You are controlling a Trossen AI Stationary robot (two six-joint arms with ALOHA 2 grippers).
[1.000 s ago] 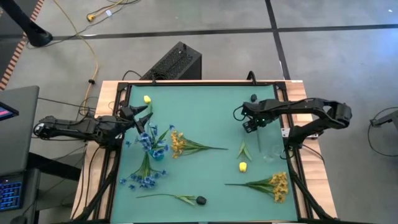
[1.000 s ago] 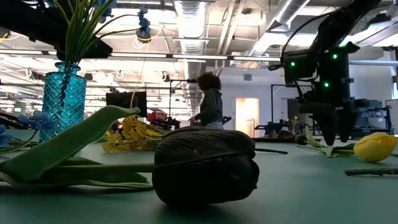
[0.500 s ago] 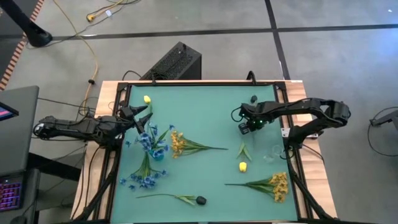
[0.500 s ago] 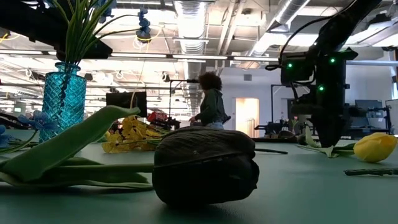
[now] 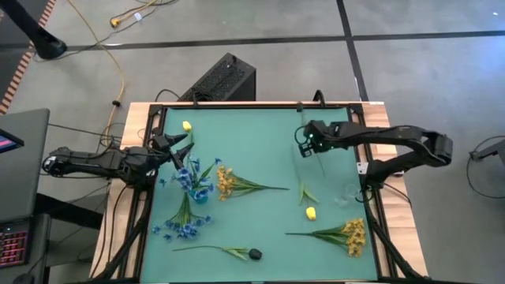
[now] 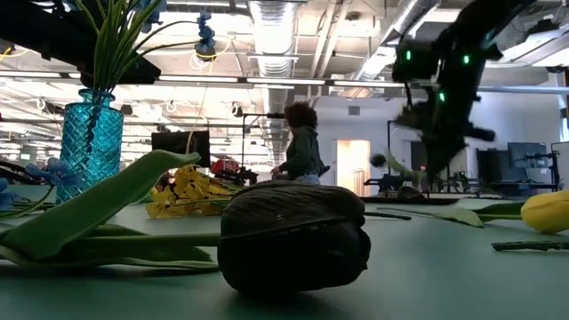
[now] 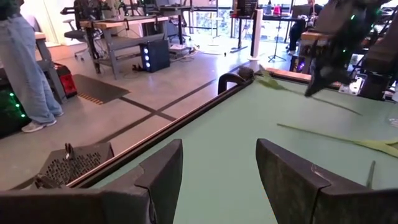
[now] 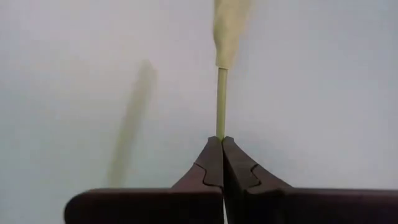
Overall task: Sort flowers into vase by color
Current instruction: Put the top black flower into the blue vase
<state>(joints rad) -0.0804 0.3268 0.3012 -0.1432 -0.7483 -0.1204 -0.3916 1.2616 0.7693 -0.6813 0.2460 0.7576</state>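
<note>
At the left edge of the table [image 5: 268, 126], the left hand [image 5: 175, 147] is waiting with its fingers [image 7: 163, 174] spread apart on nothing, parked just beside the blue vase [image 5: 197, 193], probably to stay clear while the other arm works. That vase is already carrying blue blossom sprigs [image 5: 188, 175], which suggests blue is being gathered there. More blue sprigs [image 5: 180, 225] are lying on the table just near of the vase, a yellow-orange cluster [image 5: 227, 181] is lying just right of it, a single yellow bud [image 5: 186, 125] is sitting far left, and a dark bud [image 5: 254, 254] on its stem is resting along the near edge.

Toward the right, the right hand [image 5: 303, 140] is hanging over the far right part of the table with its fingers [image 8: 211, 163] pressed together on a thin green stem [image 8: 220, 102]. The pinch partway along the stem is leaving the length free to dangle, likely so it can drop into a vase neck. The stem is trailing from the hand toward the near side, with its dark bud at the far end, while the yellow bud [image 5: 311, 212] nearby belongs to a separate tulip on the table. A second yellow-orange cluster [image 5: 351, 234] is lying near right, well apart from the hand.
</note>
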